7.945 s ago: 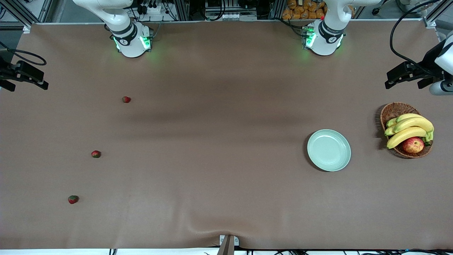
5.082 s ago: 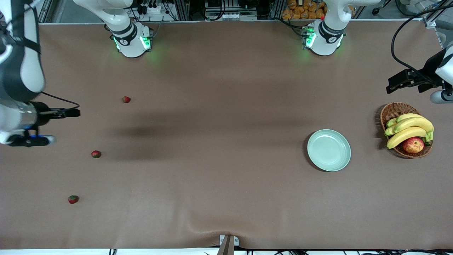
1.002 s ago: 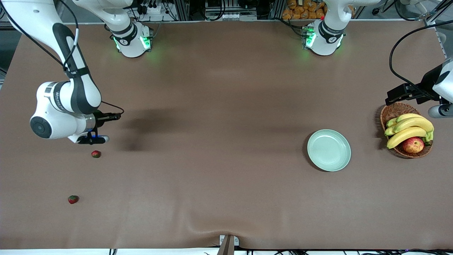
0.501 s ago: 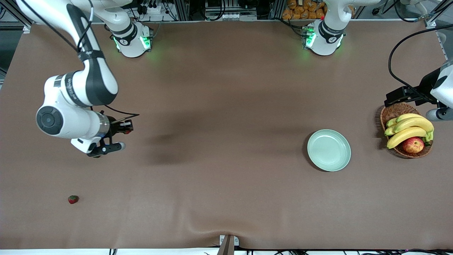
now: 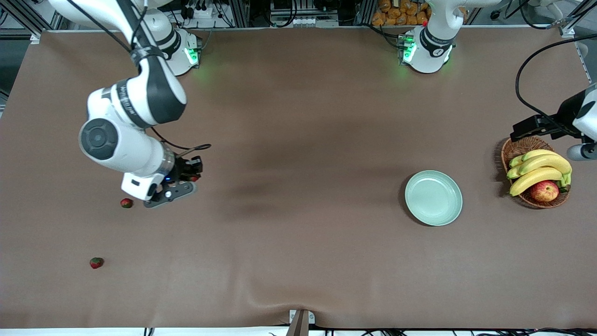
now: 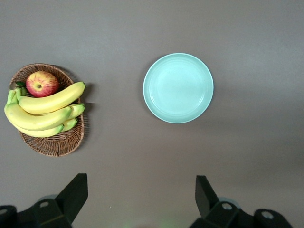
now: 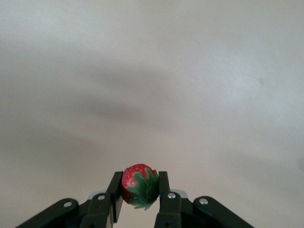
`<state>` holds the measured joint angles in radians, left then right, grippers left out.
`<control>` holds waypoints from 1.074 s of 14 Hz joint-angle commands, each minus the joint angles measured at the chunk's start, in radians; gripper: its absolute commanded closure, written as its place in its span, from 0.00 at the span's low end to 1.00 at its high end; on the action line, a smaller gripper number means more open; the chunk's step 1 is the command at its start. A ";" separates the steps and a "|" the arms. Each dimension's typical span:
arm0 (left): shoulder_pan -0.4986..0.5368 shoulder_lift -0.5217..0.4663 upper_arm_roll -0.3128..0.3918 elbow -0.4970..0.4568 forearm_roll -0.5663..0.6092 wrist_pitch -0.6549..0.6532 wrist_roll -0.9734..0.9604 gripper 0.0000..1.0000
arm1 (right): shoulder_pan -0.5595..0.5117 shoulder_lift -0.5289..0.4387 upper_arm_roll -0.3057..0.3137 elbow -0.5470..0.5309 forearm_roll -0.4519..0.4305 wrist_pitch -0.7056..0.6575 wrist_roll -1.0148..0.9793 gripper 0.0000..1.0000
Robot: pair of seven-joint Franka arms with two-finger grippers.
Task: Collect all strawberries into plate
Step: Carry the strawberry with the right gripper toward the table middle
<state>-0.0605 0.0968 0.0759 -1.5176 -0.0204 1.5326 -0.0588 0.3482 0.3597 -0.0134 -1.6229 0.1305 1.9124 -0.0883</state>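
Brown table [image 5: 298, 242]; right gripper [image 7: 140, 195] pinching strawberry [image 7: 140, 186] above it; left gripper [image 6: 142, 202] spread wide, empty, above mint-green plate [image 6: 178, 88] and wicker basket [image 6: 57, 142].

— What sits at the left arm's end of the table?

— A brown wicker basket [image 5: 517, 145], oval and shallow, resting on the brown table cover [image 5: 298, 261].

— And inside it?

— A bunch of yellow bananas [image 5: 538, 170] with greenish stems lies across it, filling most of the basket. A red-yellow apple [image 5: 544, 191] sits touching the bananas, on the side nearer the front camera.

— Anything else?

— A small grey bracket [image 5: 299, 322] at the table's edge nearest the camera, and orange-brown packets [image 5: 396, 11] past the table's top edge.
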 commanded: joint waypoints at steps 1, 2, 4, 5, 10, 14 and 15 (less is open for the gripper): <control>0.005 -0.031 -0.008 0.007 0.016 -0.005 0.010 0.00 | 0.049 0.034 -0.008 0.049 0.000 0.017 -0.013 1.00; 0.004 -0.032 -0.010 0.008 0.019 -0.008 0.010 0.00 | 0.063 0.042 -0.008 0.069 0.000 0.019 -0.013 1.00; 0.002 -0.034 -0.013 0.008 0.019 -0.011 0.013 0.00 | 0.095 0.077 -0.008 0.116 -0.002 0.020 -0.013 1.00; -0.001 -0.032 -0.012 0.008 0.022 -0.011 0.016 0.00 | 0.115 0.099 -0.008 0.141 -0.002 0.023 -0.013 1.00; 0.004 -0.039 -0.012 0.007 0.020 -0.019 0.014 0.00 | 0.196 0.166 -0.008 0.176 -0.003 0.126 -0.013 1.00; -0.001 -0.028 -0.013 0.004 0.016 -0.029 0.008 0.00 | 0.262 0.234 -0.008 0.179 0.001 0.243 -0.007 1.00; 0.001 -0.026 -0.013 0.007 0.013 -0.028 0.008 0.00 | 0.284 0.254 -0.008 0.179 0.001 0.275 0.001 1.00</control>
<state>-0.0604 0.0734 0.0668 -1.5135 -0.0204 1.5172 -0.0577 0.5953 0.5580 -0.0124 -1.4841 0.1300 2.1486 -0.0892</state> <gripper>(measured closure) 0.000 0.661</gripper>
